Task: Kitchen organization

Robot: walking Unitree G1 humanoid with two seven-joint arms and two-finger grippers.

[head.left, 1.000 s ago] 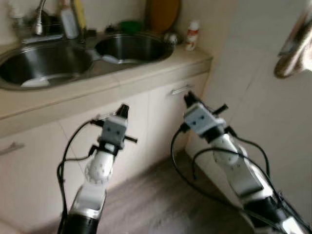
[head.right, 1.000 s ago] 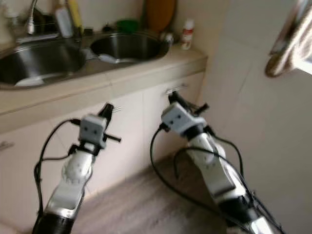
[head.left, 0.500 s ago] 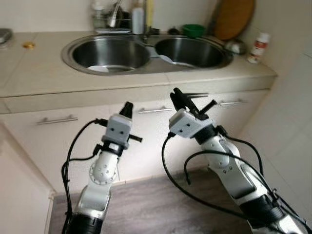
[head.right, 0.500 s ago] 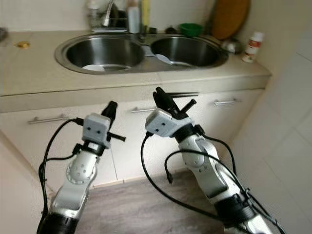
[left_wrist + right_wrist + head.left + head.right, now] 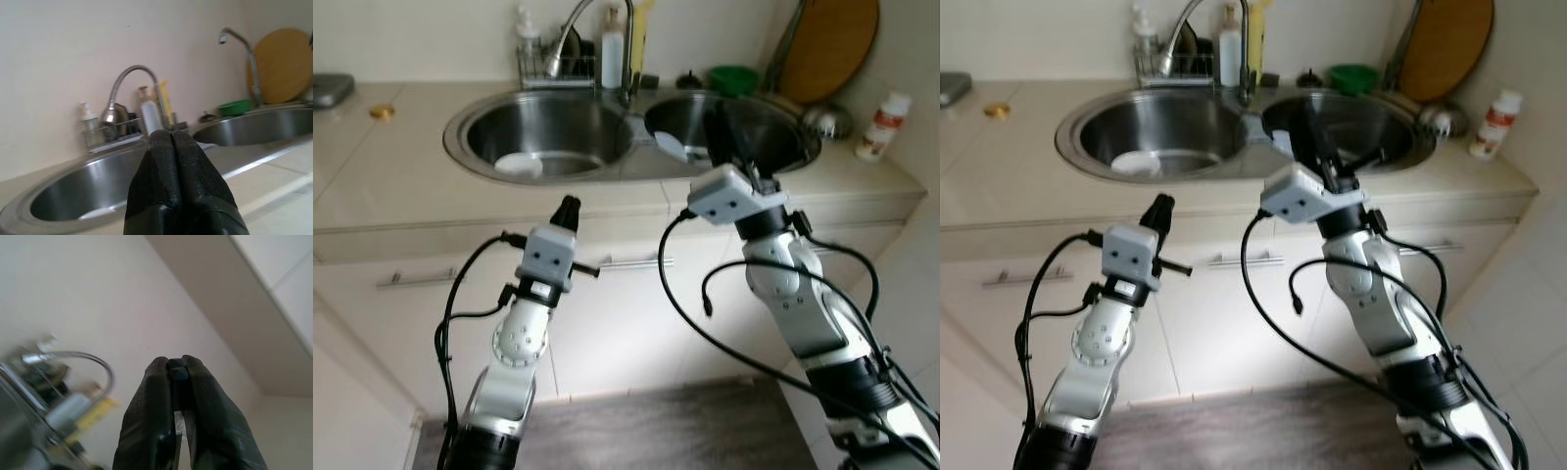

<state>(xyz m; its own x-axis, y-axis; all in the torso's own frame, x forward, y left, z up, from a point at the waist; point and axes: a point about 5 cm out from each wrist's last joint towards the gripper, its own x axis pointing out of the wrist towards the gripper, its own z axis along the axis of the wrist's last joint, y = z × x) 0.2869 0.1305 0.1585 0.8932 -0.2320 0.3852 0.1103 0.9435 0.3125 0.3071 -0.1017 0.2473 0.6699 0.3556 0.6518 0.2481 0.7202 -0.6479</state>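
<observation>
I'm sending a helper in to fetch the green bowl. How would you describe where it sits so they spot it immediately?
Find the double steel sink set in the beige counter. Behind its right basin, against the wall, sits the green bowl, just left of the round wooden board leaning there. It is the only green thing on the counter.

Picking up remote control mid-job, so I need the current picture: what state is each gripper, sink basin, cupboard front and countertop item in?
left gripper: shut, empty, raised before the counter edge.
right gripper: shut on a thin dark object, raised over the right basin.
left basin: holds a white dish.
right basin: holds a white dish at its left side.
faucet: no water running.
cupboard drawers: closed.
cutting board: upright, leaning on the wall.
white bottle: upright, capped.
</observation>
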